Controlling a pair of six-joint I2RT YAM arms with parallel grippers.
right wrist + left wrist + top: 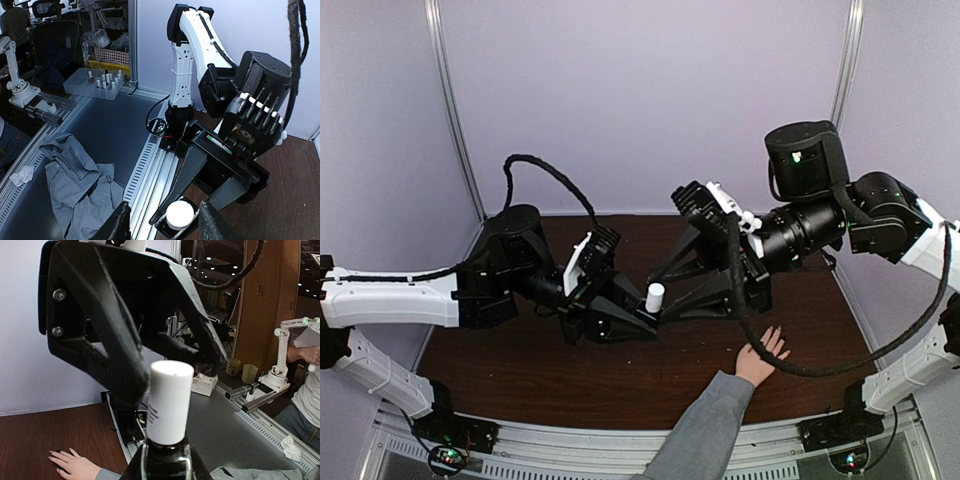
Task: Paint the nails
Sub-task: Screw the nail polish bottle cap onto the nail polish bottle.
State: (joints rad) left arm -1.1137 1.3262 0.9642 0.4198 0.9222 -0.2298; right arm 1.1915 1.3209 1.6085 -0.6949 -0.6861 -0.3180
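- The nails [52, 454] sit on a hand [760, 360] lying flat with its fingers spread, on the near right part of the table [570, 380]. They are well apart from both claws and too small to judge for polish. If the hand drifts while the arms are busy, any later brush stroke could land on skin.
- The grey sleeve [705, 425] reaches in over the table's near edge, under the right arm's looping cable. A low swing of that arm could brush the sleeve or the fingers.
- The bottle [167, 456] is raised above the table, gripped tight low down in the left claw [648, 318], with its white cap [171, 400] standing free above. If that grip is too low or too light, twisting the cap could spin the whole bottle rather than loosen it.
- The right claw [167, 225] is about half open and straddles the cap, with a gap showing on each side — no contact yet, by my reading. If it closes off-centre, it could push the cap sideways and tilt the bottle in the other claw.
- If it closes too high, it may catch only the cap's rim and slip off on the twist.
- Once the cap is loose, a fast pull could flick polish off the brush onto the table or the sleeve.
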